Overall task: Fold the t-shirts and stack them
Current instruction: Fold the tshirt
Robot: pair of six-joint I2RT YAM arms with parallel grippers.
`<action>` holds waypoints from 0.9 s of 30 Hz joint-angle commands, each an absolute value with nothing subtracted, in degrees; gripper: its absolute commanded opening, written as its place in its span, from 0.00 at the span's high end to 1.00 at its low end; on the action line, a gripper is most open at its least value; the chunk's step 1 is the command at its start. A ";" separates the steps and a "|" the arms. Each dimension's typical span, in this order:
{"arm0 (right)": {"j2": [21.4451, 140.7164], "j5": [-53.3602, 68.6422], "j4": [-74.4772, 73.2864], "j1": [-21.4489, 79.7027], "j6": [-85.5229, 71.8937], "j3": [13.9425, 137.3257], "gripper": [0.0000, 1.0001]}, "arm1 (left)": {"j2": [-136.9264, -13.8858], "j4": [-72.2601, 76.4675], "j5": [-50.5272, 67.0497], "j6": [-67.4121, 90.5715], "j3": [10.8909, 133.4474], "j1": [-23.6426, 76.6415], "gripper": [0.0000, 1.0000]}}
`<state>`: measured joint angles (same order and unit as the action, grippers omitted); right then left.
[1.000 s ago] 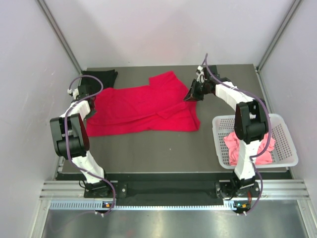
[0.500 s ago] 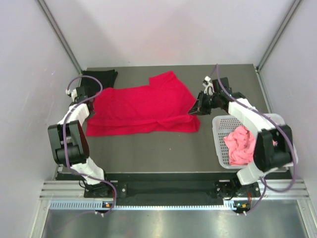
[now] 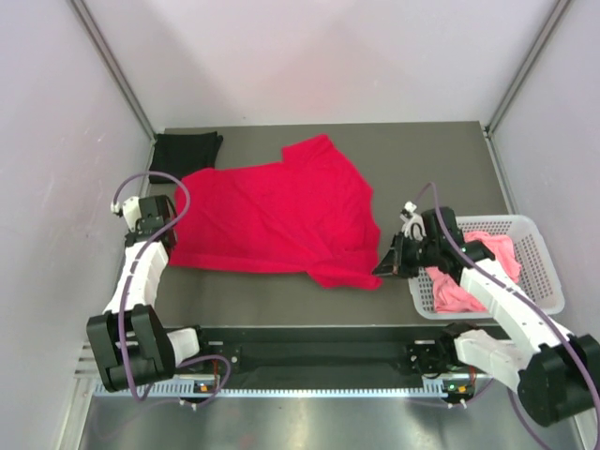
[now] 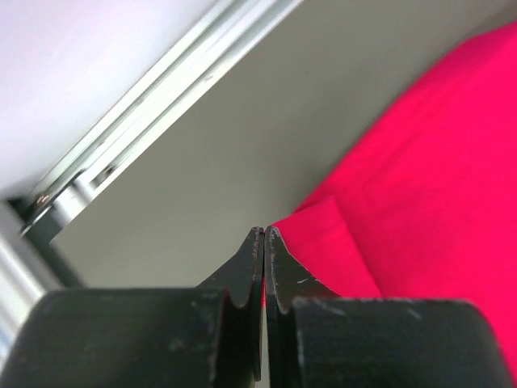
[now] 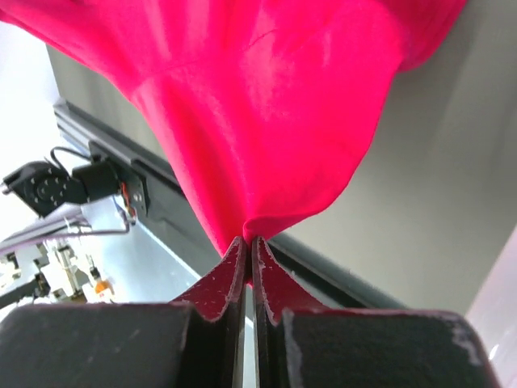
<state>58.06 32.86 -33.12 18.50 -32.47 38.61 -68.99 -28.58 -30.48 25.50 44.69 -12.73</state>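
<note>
A bright red t-shirt [image 3: 277,211] lies spread across the dark table, stretched between both grippers. My left gripper [image 3: 172,234] is shut on its left edge, and red cloth [image 4: 339,242] shows between and beside the closed tips [image 4: 264,234]. My right gripper [image 3: 382,268] is shut on the shirt's lower right corner, and the cloth [image 5: 266,121] rises in a taut fan from the tips [image 5: 250,240]. A black t-shirt [image 3: 185,148] lies folded at the table's far left corner. A salmon pink t-shirt [image 3: 469,277] sits crumpled in the basket.
The white lattice basket [image 3: 539,272] stands at the right near edge, with the right arm [image 3: 487,291] reaching over it. Grey walls and metal posts close in the table on three sides. The table's front rail [image 3: 319,356] runs along the bottom.
Both grippers have pulled toward the near edge, dragging the red shirt with them. The right arm swung from the far side down over the basket, and the shirt now lies flatter and wider.
</note>
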 commanded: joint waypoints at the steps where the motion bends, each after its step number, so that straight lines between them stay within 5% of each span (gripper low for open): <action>1: 51.87 34.10 -35.68 19.68 -34.18 35.79 1.00 | -67.06 -32.24 -38.03 31.96 43.60 -13.18 1.00; 17: 48.26 34.37 -40.34 21.36 -32.61 25.49 1.00 | -63.37 -46.93 -51.85 57.12 40.69 -13.18 1.00; 27: 54.74 31.56 -40.78 21.53 -29.28 33.12 1.00 | -64.77 -42.46 -48.52 51.97 41.30 -13.10 1.00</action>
<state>51.27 34.24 -39.75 20.91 -32.40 28.34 -64.66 -45.45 -47.24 54.85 39.92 -12.75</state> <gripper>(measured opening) 0.013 0.011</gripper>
